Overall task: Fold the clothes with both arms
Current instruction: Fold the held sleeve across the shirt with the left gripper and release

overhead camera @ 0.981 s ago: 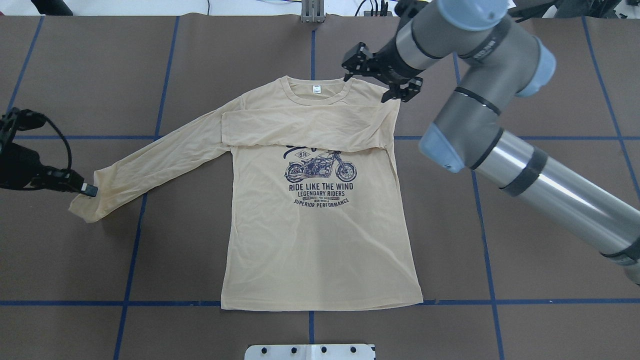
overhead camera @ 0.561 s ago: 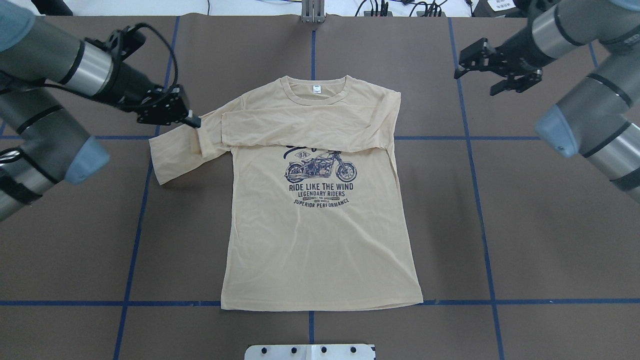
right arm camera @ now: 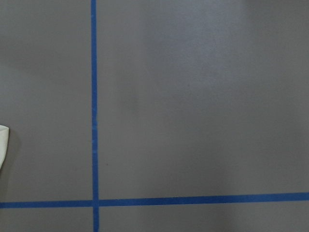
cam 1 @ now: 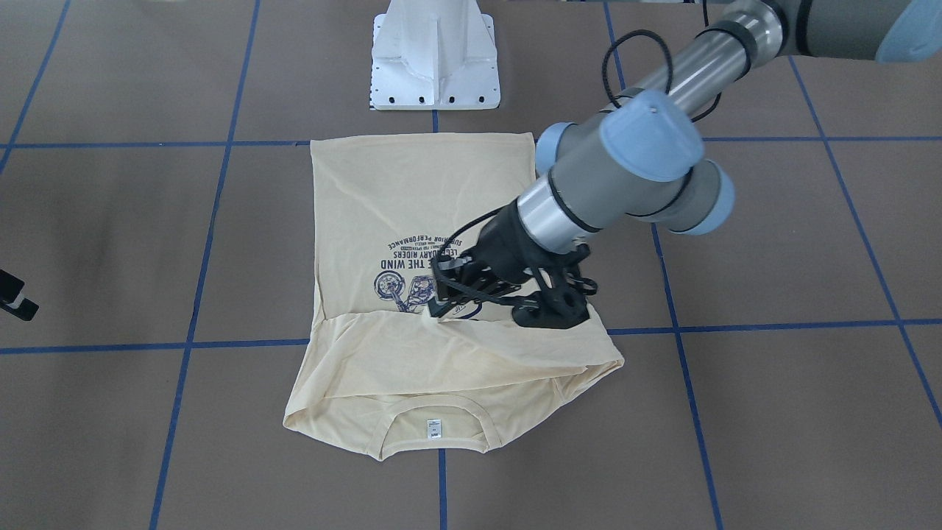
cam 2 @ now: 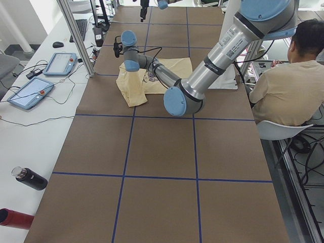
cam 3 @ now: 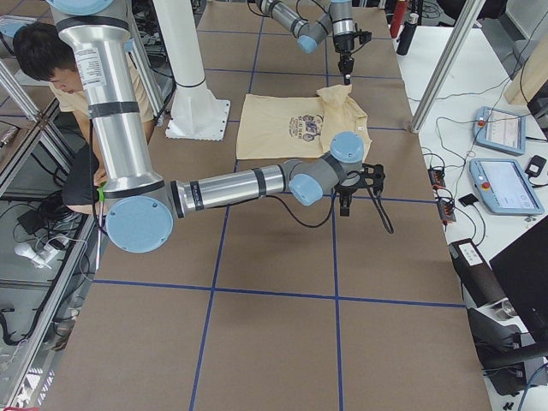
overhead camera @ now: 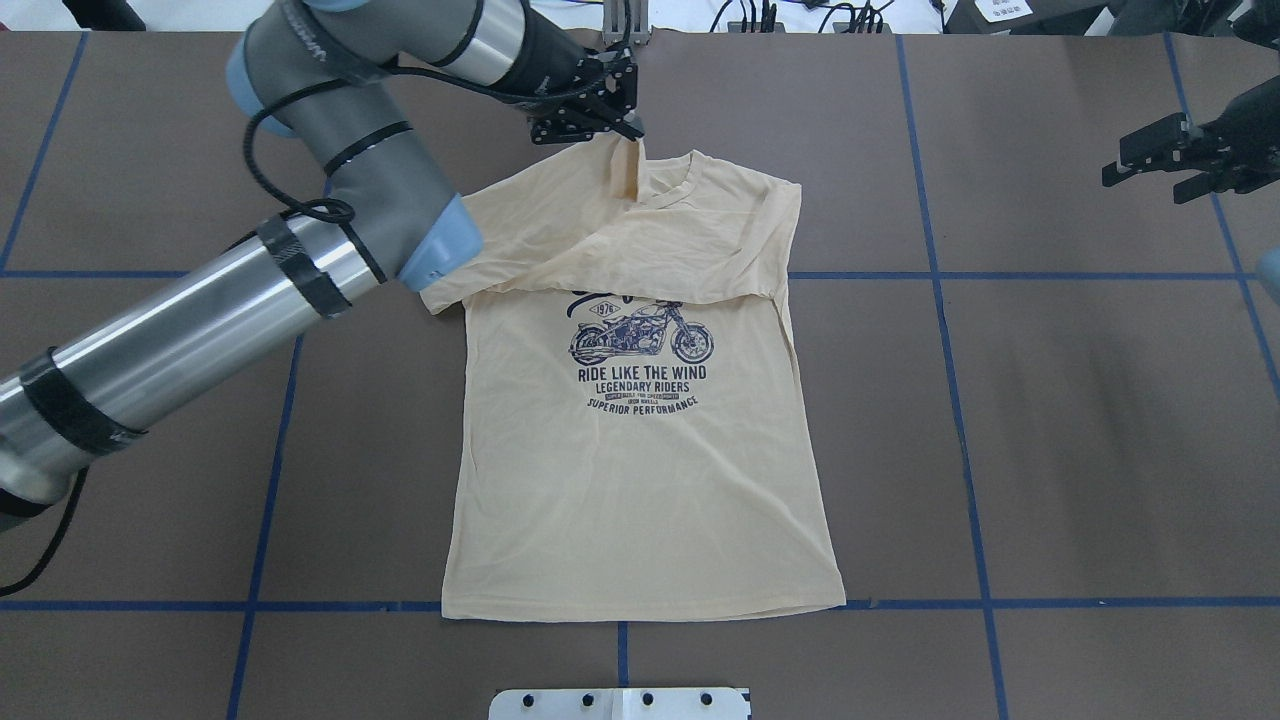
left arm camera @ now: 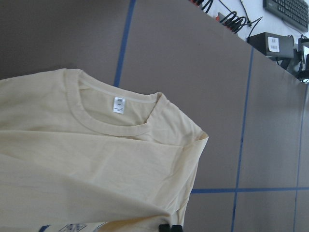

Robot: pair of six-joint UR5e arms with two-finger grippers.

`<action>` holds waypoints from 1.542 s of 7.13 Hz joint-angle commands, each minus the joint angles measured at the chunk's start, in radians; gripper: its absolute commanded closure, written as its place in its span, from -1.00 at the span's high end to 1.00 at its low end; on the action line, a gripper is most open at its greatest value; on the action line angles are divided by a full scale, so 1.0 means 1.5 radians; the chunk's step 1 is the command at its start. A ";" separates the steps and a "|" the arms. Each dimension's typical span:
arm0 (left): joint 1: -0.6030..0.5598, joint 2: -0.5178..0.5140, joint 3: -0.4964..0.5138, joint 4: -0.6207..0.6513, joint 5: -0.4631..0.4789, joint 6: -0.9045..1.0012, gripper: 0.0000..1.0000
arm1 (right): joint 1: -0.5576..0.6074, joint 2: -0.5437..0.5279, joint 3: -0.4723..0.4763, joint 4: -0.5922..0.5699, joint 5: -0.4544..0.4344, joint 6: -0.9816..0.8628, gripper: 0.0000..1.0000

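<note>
The cream-yellow long-sleeved T-shirt (overhead camera: 640,480) lies flat in the middle of the table, print up, collar at the far side. Its right sleeve (overhead camera: 640,255) is folded across the chest. My left gripper (overhead camera: 626,130) is shut on the left sleeve's cuff (overhead camera: 626,168) and holds it raised over the collar. It also shows in the front view (cam 1: 440,308) above the shirt (cam 1: 412,199). The left wrist view shows the collar and white neck label (left arm camera: 119,104). My right gripper (overhead camera: 1168,165) is open and empty, far to the right of the shirt.
The white pedestal base (cam 1: 434,59) stands at the robot's edge, close to the shirt's hem. Blue tape lines (overhead camera: 960,400) grid the brown table. An operator (cam 2: 283,86) sits beside the robot. Tablets (cam 2: 61,63) and a bottle (cam 2: 30,178) lie off the far side.
My left gripper has carried the left sleeve from the far left, up and across to above the collar. My right gripper has moved away from the shirt's shoulder to the far right.
</note>
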 commanded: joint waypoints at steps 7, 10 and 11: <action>0.135 -0.163 0.216 -0.056 0.235 -0.017 0.24 | 0.007 -0.004 -0.023 0.000 -0.012 -0.031 1.00; 0.106 -0.158 0.211 -0.050 0.228 -0.038 0.76 | -0.030 -0.001 0.028 0.002 -0.010 0.106 1.00; 0.086 -0.137 0.187 -0.023 0.168 -0.033 0.74 | -0.072 -0.001 0.067 0.002 -0.023 0.201 1.00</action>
